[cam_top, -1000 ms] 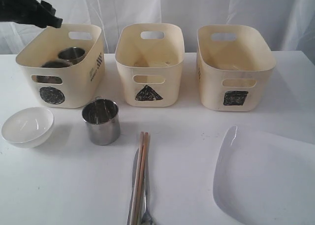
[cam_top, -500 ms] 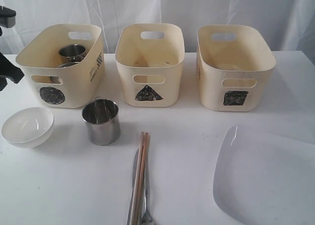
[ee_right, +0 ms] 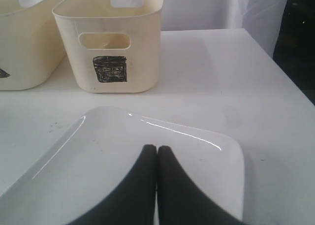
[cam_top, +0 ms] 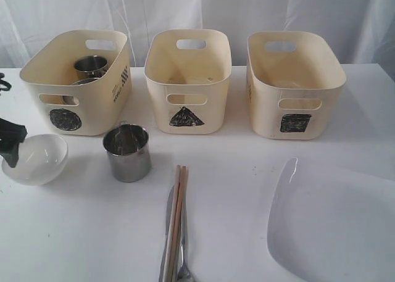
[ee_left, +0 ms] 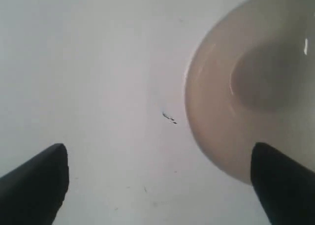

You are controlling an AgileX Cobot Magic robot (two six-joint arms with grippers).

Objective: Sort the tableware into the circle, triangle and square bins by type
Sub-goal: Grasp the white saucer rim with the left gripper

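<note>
White tabletop (cam_top: pixel 234 152). Small white dish (cam_top: pixel 38 158) in front of circle bin (cam_top: pixel 77 84). Left gripper (ee_left: pixel 157 185) fingers wide apart, still above dish rim. Steel mug (cam_top: pixel 127 151) also in front of circle bin. Right gripper (ee_right: pixel 157 150) fingers pressed together, empty, above plate (ee_right: pixel 98 151).

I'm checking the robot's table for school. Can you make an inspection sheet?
Surface: white table, few dark specks.
Job's things: shiny steel mug, small round white dish, wooden chopsticks, metal cutlery, large white rounded-square plate on table; more steel pieces inside cream circle bin; cream triangle bin, cream square bin: contents unclear.
Clutter: nothing seen.
Grippers: left gripper jaws open above dish rim; right gripper jaws shut above plate.
Cables: nothing seen.
Surroundings: white curtain.
</note>
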